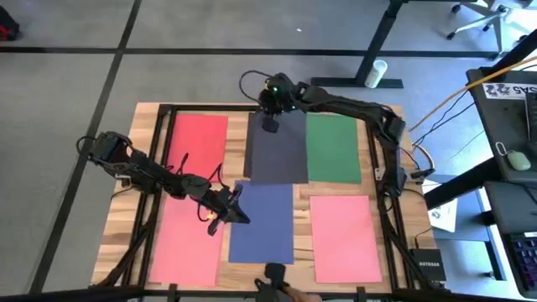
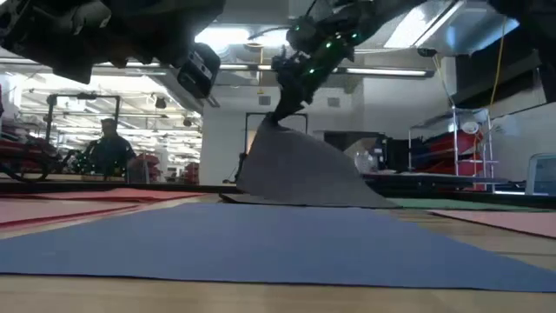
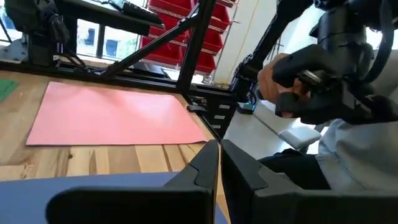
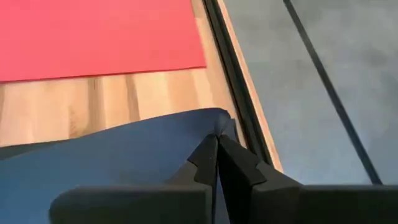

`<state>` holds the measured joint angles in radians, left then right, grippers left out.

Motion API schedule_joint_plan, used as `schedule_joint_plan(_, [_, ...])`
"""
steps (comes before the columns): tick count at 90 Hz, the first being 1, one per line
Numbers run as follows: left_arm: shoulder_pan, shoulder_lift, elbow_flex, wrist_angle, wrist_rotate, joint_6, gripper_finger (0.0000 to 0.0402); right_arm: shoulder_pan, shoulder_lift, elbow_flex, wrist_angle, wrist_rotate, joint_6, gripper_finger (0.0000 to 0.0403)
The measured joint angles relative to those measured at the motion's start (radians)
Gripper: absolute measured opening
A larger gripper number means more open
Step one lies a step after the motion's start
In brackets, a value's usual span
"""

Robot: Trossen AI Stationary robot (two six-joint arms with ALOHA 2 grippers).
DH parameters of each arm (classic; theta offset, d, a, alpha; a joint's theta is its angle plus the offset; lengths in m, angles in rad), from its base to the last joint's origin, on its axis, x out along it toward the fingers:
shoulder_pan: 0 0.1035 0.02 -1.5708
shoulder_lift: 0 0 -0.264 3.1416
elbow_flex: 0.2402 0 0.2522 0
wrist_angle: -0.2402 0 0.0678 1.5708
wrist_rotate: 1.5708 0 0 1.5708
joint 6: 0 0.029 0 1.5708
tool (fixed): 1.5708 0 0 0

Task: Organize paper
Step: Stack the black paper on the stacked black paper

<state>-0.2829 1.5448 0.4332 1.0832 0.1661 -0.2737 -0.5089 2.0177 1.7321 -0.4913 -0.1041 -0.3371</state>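
Several sheets of paper lie on the wooden table [image 1: 238, 143]: red [image 1: 197, 138] and green [image 1: 333, 149] at the far side, blue [image 1: 263, 222] near the middle, pink [image 1: 183, 245] and another pink [image 1: 344, 236] beside it. The black sheet [image 1: 277, 155] lies between red and green, its far edge raised like a tent [image 2: 300, 169]. My right gripper [image 1: 270, 124] is shut on that edge. My left gripper [image 1: 233, 210] is shut and hangs over the blue sheet's left edge [image 3: 93, 182], touching nothing that shows. My right gripper pinches the black sheet's far edge [image 4: 217, 124], near its far left corner, between its two fingers. The fingers come from above, slanting down. That edge is lifted off the table [image 2: 276, 123], and the sheet's near part still lies flat.
A black rail frame [image 1: 373, 168] runs around the table. A person's hand [image 3: 280, 87] shows beyond the table's edge in the left wrist view, and another person [image 2: 109, 143] stands far back in the room. A white tube [image 1: 375, 74] lies on the floor.
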Motion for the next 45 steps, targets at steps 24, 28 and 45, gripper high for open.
schedule_joint_plan(24, [-0.001,0.000,0.000,-0.001,-0.005,0.000,0.0000,-0.031,0.102,0.077,0.016,-0.019,-0.036,0.0000])
schedule_joint_plan(28, [-0.001,0.000,0.000,-0.001,-0.009,0.000,0.0000,-0.036,0.116,0.086,0.021,-0.020,-0.039,0.0000])
schedule_joint_plan(45, [-0.001,0.000,0.000,-0.003,-0.017,0.000,0.0000,-0.057,0.181,0.144,0.021,-0.020,-0.039,0.0000])
